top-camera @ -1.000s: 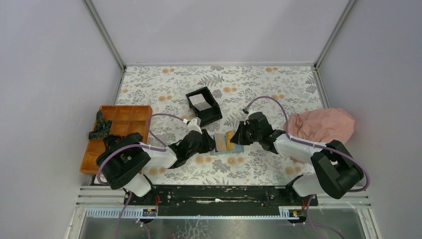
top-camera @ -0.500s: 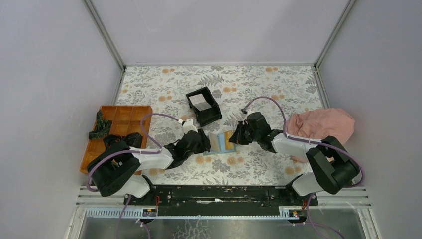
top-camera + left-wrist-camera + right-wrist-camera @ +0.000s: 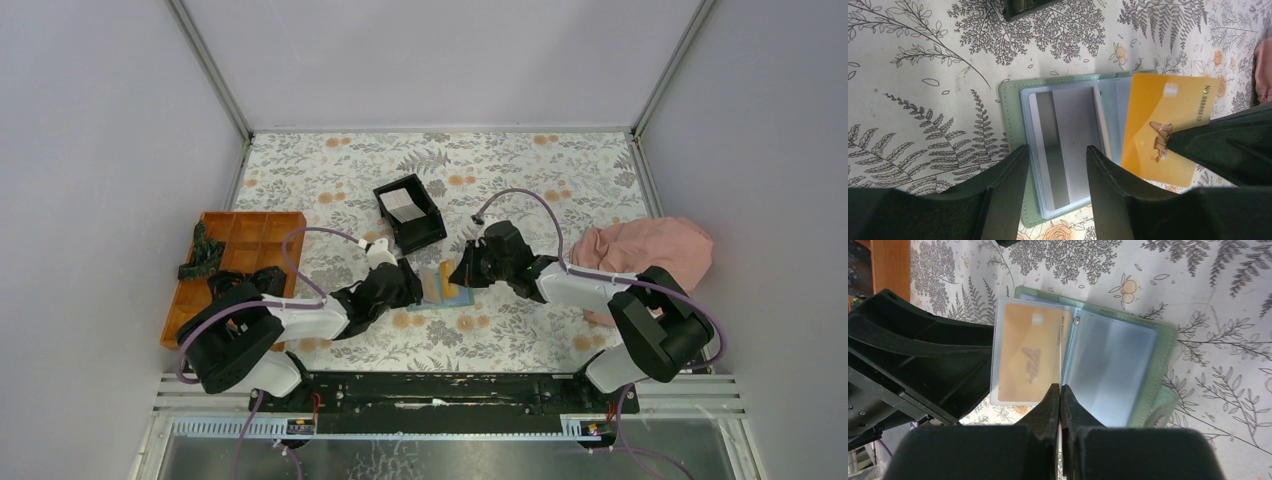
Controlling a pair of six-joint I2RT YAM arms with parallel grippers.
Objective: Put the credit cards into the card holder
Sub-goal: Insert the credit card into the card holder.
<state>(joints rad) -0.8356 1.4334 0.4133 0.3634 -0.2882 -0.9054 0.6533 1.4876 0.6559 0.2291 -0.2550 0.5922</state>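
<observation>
A small sage-green folding card holder (image 3: pixel 1012 125) with a stitched, soft-looking cover lies open and flat on the floral-printed tablecloth (image 3: pixel 520 170), near the middle of the table between the two arms. Its inside is a stack of glossy clear plastic sleeves (image 3: pixel 1113 365). One pale grey-white card (image 3: pixel 1068 145), thin and stiff with a dark stripe down its length, sits inside the sleeve on the left arm's side.

The left gripper (image 3: pixel 1055 152) stands over that side's near edge. Its two matte black fingers are apart, the sleeved card shows in the gap, and they close on nothing. The right gripper (image 3: pixel 1059 390) is pinched tight on one edge of a smooth orange-yellow plastic card (image 3: pixel 1158 120), a round-cornered rectangle with a printed number, held tilted over the holder's fold. From the right wrist another card looks hazy, as through a clear leaf, while this one shows edge-on; whether it sits in a pocket cannot be told.

Behind the holder stands one black square open-top box (image 3: pixel 428 237) with a pale flat card (image 3: pixel 400 205) in it; whether more lie beneath cannot be told. That makes at least four cards in view. One orange compartment tray (image 3: pixel 260 235) sits at the left and one crumpled pink cloth (image 3: pixel 650 250) at the right.
</observation>
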